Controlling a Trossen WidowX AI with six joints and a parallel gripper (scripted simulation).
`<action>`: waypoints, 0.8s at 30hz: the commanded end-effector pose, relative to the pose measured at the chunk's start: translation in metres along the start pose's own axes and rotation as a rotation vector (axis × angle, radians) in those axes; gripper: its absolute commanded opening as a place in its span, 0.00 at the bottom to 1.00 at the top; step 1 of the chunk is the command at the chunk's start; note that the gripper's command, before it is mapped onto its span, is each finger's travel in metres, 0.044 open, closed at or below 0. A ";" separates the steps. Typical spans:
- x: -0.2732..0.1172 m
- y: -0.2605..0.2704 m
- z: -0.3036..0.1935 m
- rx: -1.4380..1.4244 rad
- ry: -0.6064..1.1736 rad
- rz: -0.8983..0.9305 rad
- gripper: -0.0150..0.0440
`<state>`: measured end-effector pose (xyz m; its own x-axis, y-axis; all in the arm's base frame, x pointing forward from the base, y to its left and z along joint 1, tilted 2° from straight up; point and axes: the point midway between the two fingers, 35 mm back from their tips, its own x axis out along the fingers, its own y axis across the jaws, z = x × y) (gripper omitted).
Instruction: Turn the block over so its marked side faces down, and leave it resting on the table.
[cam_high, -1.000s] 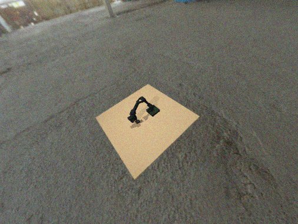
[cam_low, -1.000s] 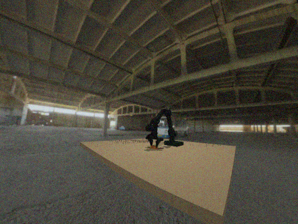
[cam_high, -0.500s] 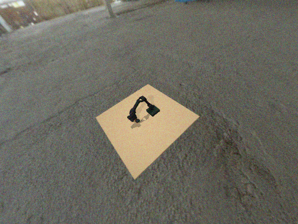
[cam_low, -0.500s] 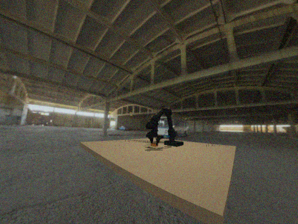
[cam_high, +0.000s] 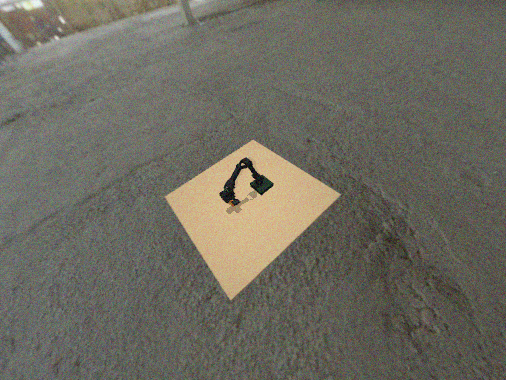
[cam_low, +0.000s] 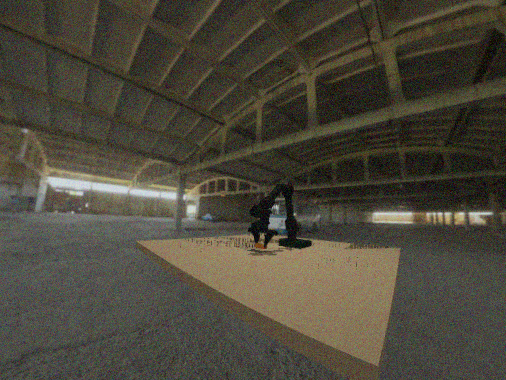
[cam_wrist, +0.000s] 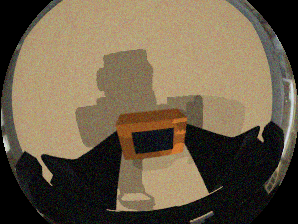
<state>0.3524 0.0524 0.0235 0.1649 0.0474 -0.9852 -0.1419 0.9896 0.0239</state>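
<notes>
The orange block (cam_high: 232, 203) (cam_low: 260, 246) (cam_wrist: 150, 118) has a dark rectangle on one side. In the wrist view this marked side faces the camera, and a plain orange side shows above it. My gripper (cam_wrist: 152, 136) is shut on the block, with one black finger at its left end and one at its right end. The block appears to be a little above the tan table (cam_high: 250, 240) (cam_low: 320, 280) (cam_wrist: 60, 65), with a shadow just below it in the top and exterior views. Its underside is hidden.
The dark arm base (cam_high: 262, 185) (cam_low: 295, 243) stands on the table, to the right of the gripper in the top and exterior views. The arm arches up between them. The tabletop's front corner (cam_high: 231, 292) points towards the top camera.
</notes>
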 end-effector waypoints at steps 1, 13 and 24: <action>0.002 0.000 -0.002 0.003 -0.067 0.001 0.25; 0.003 0.000 -0.005 0.003 -0.257 0.001 0.25; -0.001 0.000 -0.011 0.004 -0.420 0.002 0.25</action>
<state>0.3450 0.0518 0.0219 0.5098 0.0957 -0.8550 -0.1419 0.9895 0.0262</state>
